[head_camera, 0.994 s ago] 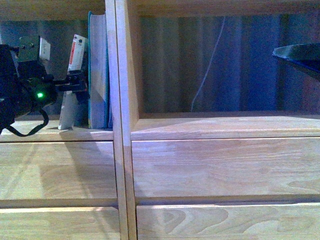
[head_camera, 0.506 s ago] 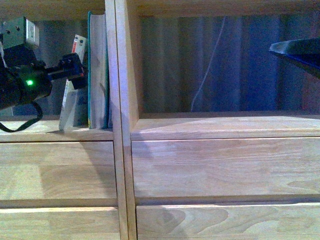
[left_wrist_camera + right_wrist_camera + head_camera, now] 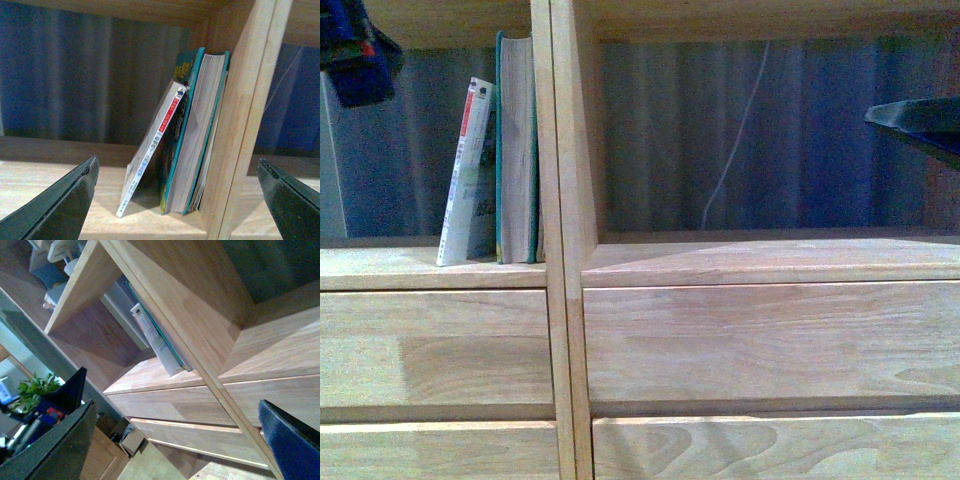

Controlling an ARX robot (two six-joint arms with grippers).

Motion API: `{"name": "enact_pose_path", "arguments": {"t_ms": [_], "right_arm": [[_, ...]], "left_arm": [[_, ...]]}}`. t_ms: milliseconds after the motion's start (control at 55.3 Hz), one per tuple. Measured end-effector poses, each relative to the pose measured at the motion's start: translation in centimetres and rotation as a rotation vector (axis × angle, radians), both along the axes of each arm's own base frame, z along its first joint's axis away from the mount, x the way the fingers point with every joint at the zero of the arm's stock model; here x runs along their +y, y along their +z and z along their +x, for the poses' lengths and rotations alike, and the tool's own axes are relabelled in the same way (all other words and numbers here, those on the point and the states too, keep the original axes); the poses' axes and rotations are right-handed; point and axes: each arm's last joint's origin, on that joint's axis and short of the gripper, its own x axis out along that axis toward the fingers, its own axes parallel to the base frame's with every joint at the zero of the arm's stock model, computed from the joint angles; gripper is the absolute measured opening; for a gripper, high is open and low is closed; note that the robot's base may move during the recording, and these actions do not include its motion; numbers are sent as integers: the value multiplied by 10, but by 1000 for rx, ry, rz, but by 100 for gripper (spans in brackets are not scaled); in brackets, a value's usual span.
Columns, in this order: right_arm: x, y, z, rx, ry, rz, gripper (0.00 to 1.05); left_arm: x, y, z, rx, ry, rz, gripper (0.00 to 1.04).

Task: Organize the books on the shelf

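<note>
In the shelf's [image 3: 565, 250] left compartment a thin white paperback [image 3: 466, 175] with a red mark on its spine leans right against a taller teal book [image 3: 517, 150]. The teal book stands upright against the centre divider. Both books show in the left wrist view, white paperback [image 3: 152, 155] and teal book [image 3: 195, 135]. My left gripper [image 3: 176, 164] hangs open in front of them, touching neither; in the front view only its arm [image 3: 355, 50] shows, at the top left. My right gripper [image 3: 175, 407] is open and holds nothing, out before the drawers; one finger [image 3: 918, 118] shows at the right edge.
A white cable [image 3: 735, 130] hangs at the back of the right compartment. Plain drawer fronts [image 3: 770, 335] lie below both compartments. In the right wrist view a green plant [image 3: 35, 387] and a darker wooden cabinet [image 3: 95, 460] stand beyond the shelf's left side.
My left arm has risen and drawn back to the upper left, away from the white paperback. The paperback stays leaning on the teal book. The right finger has hardly moved.
</note>
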Motion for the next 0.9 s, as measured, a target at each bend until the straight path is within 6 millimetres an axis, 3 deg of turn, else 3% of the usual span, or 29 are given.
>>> {"name": "enact_pose_path", "arguments": {"t_ms": [217, 416, 470, 542, 615, 705, 904], "right_arm": [[6, -5, 1, 5, 8, -74, 98], [8, -6, 1, -11, 7, -106, 98], [9, -10, 0, 30, -200, -200, 90], [-1, -26, -9, 50, -472, -392, 77], [-14, -45, -20, 43, -597, -512, 63], [-24, -68, -33, 31, -611, -585, 46], [-36, -99, -51, 27, -607, -624, 15]], "left_arm": [[2, -15, -68, 48, 118, 14, 97], [4, -13, -76, 26, 128, 6, 97], [4, -13, -76, 37, 126, 10, 97], [7, -24, -81, 203, 115, 60, 82], [11, -42, -87, 268, 121, 76, 70], [17, -67, -95, 288, 115, 82, 50], [24, -95, -108, 291, 122, 81, 19]]}}
